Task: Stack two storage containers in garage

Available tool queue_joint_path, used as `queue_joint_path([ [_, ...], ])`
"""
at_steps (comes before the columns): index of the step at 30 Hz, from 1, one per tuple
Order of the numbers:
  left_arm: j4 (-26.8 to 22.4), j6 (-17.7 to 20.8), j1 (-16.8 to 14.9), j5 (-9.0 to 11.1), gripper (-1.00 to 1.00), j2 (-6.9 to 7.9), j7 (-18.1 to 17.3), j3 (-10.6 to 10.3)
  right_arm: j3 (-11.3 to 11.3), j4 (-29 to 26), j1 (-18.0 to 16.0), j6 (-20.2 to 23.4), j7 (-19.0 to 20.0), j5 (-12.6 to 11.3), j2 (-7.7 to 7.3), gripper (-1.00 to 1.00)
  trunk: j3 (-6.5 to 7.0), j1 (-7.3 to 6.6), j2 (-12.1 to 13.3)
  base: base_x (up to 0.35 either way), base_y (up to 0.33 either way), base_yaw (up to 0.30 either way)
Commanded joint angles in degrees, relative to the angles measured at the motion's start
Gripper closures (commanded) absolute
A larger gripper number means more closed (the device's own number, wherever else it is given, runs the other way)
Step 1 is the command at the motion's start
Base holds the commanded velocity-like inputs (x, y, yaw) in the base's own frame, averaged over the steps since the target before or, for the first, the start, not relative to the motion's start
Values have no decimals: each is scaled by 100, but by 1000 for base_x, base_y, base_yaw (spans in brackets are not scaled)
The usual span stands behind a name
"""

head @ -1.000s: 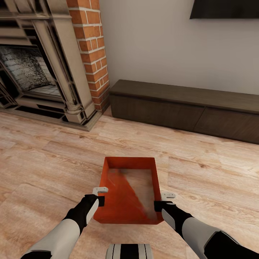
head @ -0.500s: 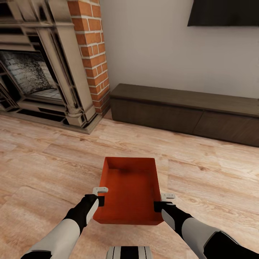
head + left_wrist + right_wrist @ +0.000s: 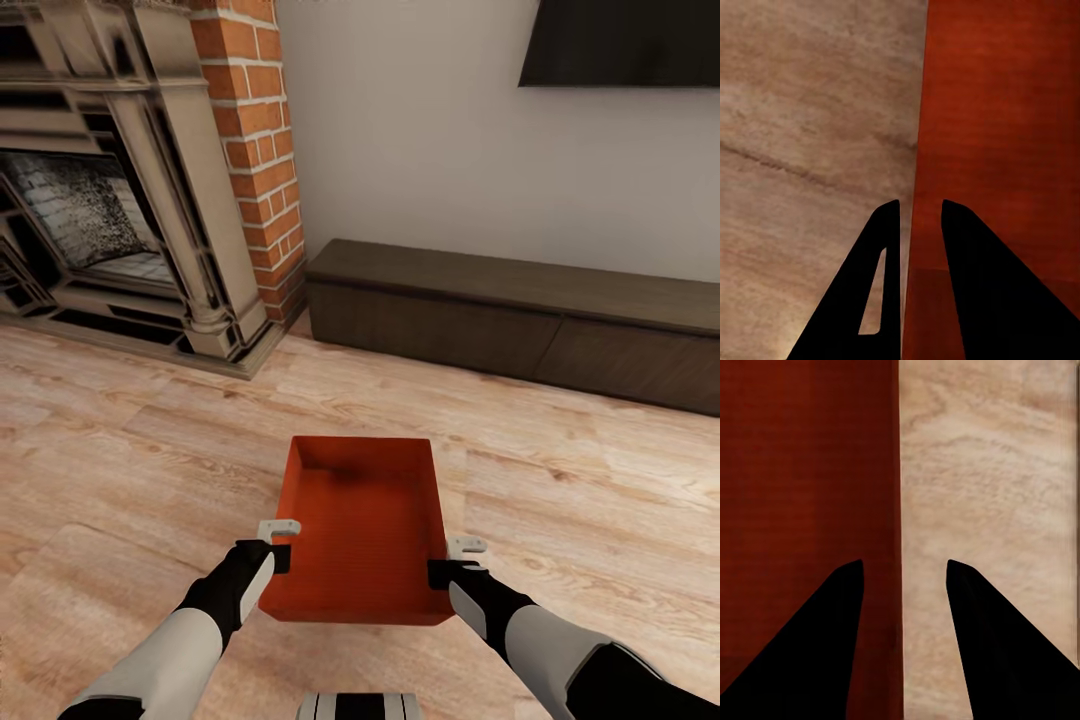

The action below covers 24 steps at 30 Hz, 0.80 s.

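Fireplace (image 3: pixel 120 200) and cabinet (image 3: pixel 520 310) are drifting lower as the camera moves; container (image 3: pixel 360 530), lower centre, looks rigid and light, left gripper (image 3: pixel 283 543) clamping its wall, right gripper (image 3: pixel 452 560) apparently straddling the opposite rim.

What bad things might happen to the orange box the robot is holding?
1. The orange-red rectangular lidless bin is held only at its two side walls, by the left gripper and the right gripper. The right one's fingers stand wide around the wall, so that side may slip.
2. The long low dark cabinet and the red brick fireplace stand ahead; driving on might bump the bin.
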Motion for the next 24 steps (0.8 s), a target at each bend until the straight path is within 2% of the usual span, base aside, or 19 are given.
queue_joint_path([
  [1, -2, 53, 0, -88, 100, 8, 49, -15, 65, -30, -2, 26, -21, 20, -64, 100, 14, -23, 40, 0, 0, 0],
  [24, -2, 53, 0, -86, 100, 17, 27, -8, 65, -96, -2, 39, -1, 20, -86, 100, 427, -529, 963, 0, 0, 0],
])
